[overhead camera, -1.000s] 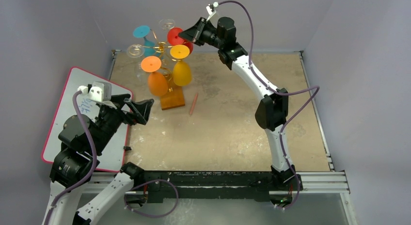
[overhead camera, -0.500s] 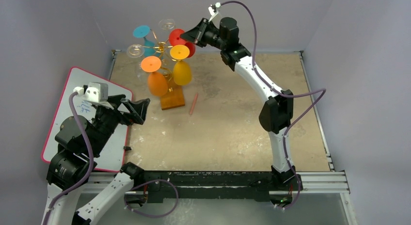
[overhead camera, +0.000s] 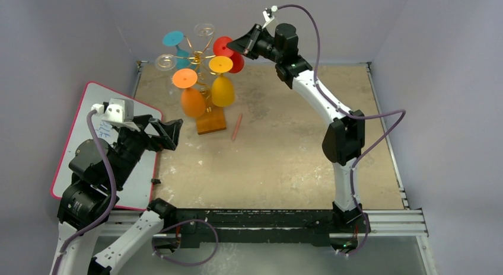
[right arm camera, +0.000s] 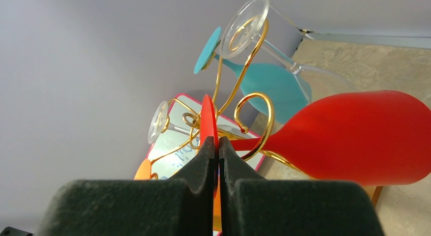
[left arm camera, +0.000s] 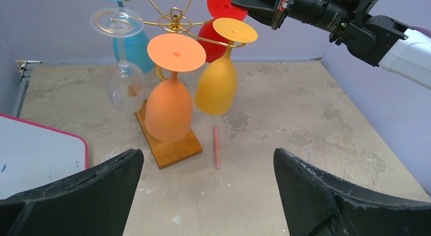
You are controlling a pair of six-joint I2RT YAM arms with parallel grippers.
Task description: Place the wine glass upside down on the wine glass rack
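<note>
The red wine glass (overhead camera: 235, 60) hangs foot-up at the back right of the wine glass rack (overhead camera: 211, 122), a gold wire tree on a wooden base. My right gripper (overhead camera: 233, 48) is shut on the rim of the glass's red foot, seen edge-on between the fingers (right arm camera: 213, 142). The red bowl (right arm camera: 356, 139) lies to the right, its stem crossing a gold scroll (right arm camera: 265, 114); whether it rests in it I cannot tell. My left gripper (overhead camera: 171, 136) stands wide open and holds nothing (left arm camera: 207, 157), high above the table at the near left of the rack.
Orange (overhead camera: 193, 101), yellow (overhead camera: 222, 89), blue (overhead camera: 178, 42) and two clear glasses (overhead camera: 166, 63) hang upside down on the rack. A pink stick (overhead camera: 237, 127) lies right of the base. A pink-edged whiteboard (overhead camera: 95, 106) lies at the left under the left arm.
My right gripper and the red glass's foot have shifted a little to the right, away from the rack's centre. The left arm has drawn back slightly, still open.
</note>
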